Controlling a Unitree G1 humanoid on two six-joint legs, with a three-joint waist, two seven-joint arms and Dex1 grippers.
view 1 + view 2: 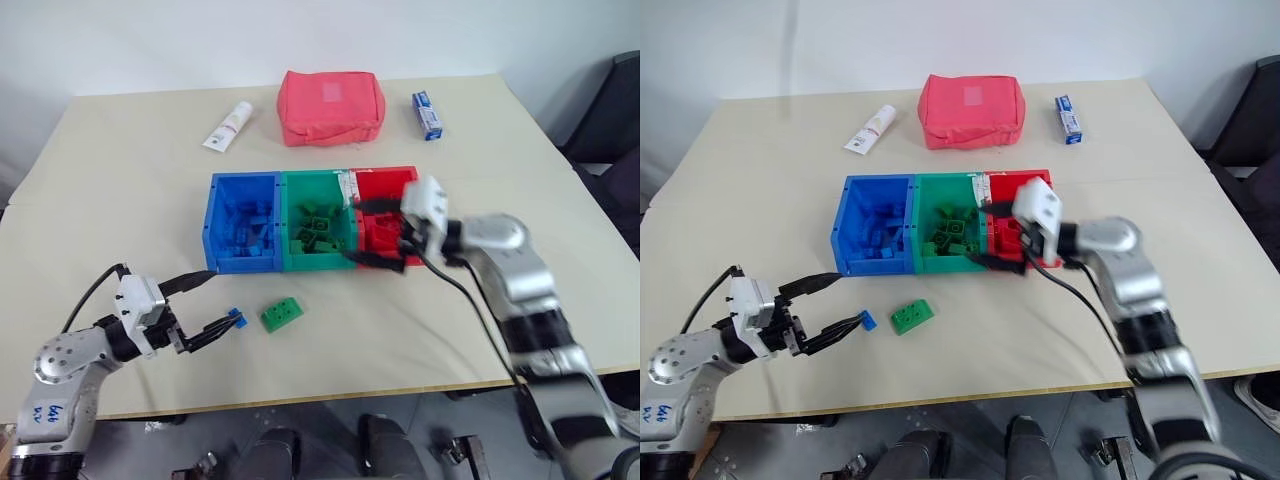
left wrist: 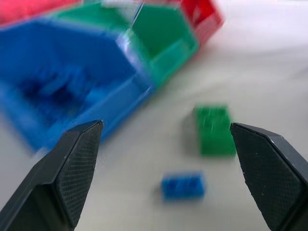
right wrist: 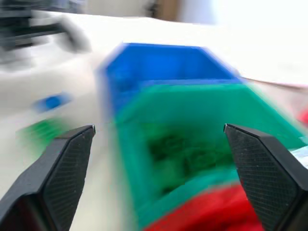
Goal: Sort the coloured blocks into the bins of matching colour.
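Observation:
Three bins stand side by side: blue bin (image 1: 238, 263), green bin (image 1: 316, 264) and red bin (image 1: 384, 172), each holding blocks of its own colour. On the table in front of them lie a small blue block (image 1: 237, 318) and a wider green block (image 1: 282, 314). My left gripper (image 1: 215, 303) is open and level, its fingers just short of the blue block (image 2: 183, 186). My right gripper (image 1: 350, 230) hovers open and empty over the edge between the green and red bins, pointing toward the green bin (image 3: 192, 144).
Behind the bins lie a red zip pouch (image 1: 330, 105), a white tube (image 1: 228, 125) and a blue-and-white carton (image 1: 428, 113). A black chair (image 1: 612, 120) stands off the table's right side. The table's front edge runs close below the loose blocks.

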